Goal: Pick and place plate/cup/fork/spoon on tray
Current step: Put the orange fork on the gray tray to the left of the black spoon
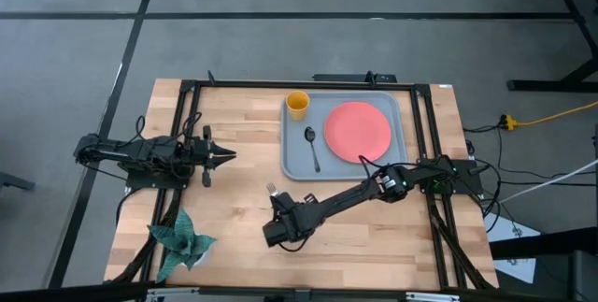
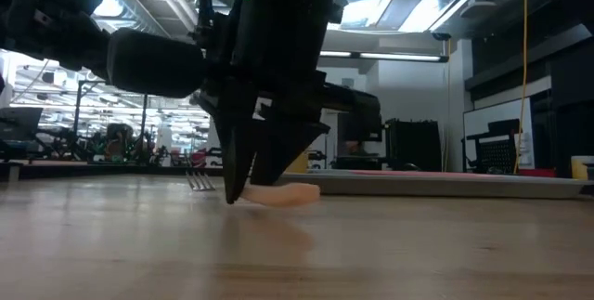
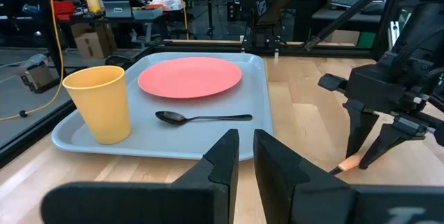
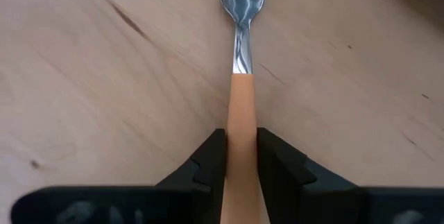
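your right gripper point(image 4: 240, 156) has its fingers closed on the fork point(image 4: 242, 78) handle at the bench; next, lift toward the tray point(image 1: 294, 166).

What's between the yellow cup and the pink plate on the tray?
The spoon lies on the tray between the cup and the plate, touching neither, seen in the left wrist view.

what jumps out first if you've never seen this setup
The right gripper, reaching over the bare wood in front of the tray, clamps the fork by its orange handle. The coral plate, yellow cup and spoon already sit on the tray.
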`<state>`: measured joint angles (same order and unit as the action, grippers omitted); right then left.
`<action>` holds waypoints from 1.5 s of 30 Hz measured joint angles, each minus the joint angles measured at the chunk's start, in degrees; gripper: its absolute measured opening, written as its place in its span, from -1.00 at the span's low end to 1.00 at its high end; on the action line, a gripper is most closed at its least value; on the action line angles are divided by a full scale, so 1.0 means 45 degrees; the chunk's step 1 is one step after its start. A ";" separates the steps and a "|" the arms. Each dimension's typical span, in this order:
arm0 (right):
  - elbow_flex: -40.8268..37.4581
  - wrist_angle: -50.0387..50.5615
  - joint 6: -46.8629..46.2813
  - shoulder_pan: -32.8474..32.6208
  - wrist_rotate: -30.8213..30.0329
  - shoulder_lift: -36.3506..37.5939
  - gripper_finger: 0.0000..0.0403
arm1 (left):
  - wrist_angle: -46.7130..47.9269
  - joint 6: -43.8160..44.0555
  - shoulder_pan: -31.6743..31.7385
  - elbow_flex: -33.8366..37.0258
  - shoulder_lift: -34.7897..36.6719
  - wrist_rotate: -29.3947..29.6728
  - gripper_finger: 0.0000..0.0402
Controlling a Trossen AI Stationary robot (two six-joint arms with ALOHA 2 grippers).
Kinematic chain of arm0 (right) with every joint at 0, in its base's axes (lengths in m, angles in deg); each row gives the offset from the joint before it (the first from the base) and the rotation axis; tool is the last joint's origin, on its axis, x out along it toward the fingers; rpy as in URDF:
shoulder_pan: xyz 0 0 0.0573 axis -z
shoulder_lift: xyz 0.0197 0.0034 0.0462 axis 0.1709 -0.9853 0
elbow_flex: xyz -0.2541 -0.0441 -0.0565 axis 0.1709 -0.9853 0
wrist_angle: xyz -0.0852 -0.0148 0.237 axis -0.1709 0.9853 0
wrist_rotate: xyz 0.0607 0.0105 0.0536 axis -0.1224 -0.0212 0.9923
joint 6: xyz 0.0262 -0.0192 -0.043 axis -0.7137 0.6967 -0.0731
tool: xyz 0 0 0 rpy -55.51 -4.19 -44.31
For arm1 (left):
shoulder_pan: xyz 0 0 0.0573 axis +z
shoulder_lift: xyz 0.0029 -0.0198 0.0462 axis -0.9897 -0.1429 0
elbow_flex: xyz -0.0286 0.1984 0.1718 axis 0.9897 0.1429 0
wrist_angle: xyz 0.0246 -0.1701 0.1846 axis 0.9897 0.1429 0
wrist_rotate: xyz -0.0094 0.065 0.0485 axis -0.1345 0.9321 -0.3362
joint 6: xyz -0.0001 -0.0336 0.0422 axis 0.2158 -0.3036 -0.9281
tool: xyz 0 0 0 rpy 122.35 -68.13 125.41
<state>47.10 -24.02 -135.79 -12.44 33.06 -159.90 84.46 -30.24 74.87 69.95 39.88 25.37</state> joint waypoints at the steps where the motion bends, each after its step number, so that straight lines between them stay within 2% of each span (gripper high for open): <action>1: 0.0006 -0.0008 0.0000 0.0000 -0.0007 0.0000 -0.64 | 0.0001 0.0000 -0.0001 0.0000 0.0000 0.0000 -0.81; 9: 0.0306 0.0272 -0.0005 0.0000 -0.0129 -0.0005 -0.64 | 0.0000 0.0004 -0.0004 0.0000 0.0000 0.0000 -0.81; 12: 0.0923 0.0451 0.0004 -0.0001 -0.0956 0.0060 -0.64 | 0.0000 0.0000 -0.0003 0.0000 0.0000 0.0000 -0.81; 16: 0.0744 0.0911 -0.0129 0.0094 -0.1409 0.0502 -0.64 | 0.0000 0.0000 -0.0003 0.0000 0.0000 0.0002 -0.81; 22: 0.0749 0.2711 -0.0612 0.0370 -0.1627 0.0911 -0.64 | 0.0008 0.0000 -0.0004 0.0000 0.0005 0.0000 -0.81; 30: 0.0739 0.3857 -0.0693 0.1557 -0.1867 0.1054 -0.64 | 0.0005 0.0000 -0.0003 0.0000 0.0005 0.0000 -0.81; 40: 0.0690 0.3655 -0.2371 0.3215 -0.2524 0.1188 -0.64 | 0.0005 0.0000 -0.0003 0.0000 0.0005 0.0000 -0.81; 45: 0.0504 0.3523 -0.2433 0.3684 -0.2425 0.1175 -0.68 | 0.0005 0.0000 -0.0005 0.0000 0.0005 0.0000 -0.81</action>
<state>49.36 -8.17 -146.74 4.13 22.15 -154.61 84.48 -30.24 74.85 69.95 39.90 25.37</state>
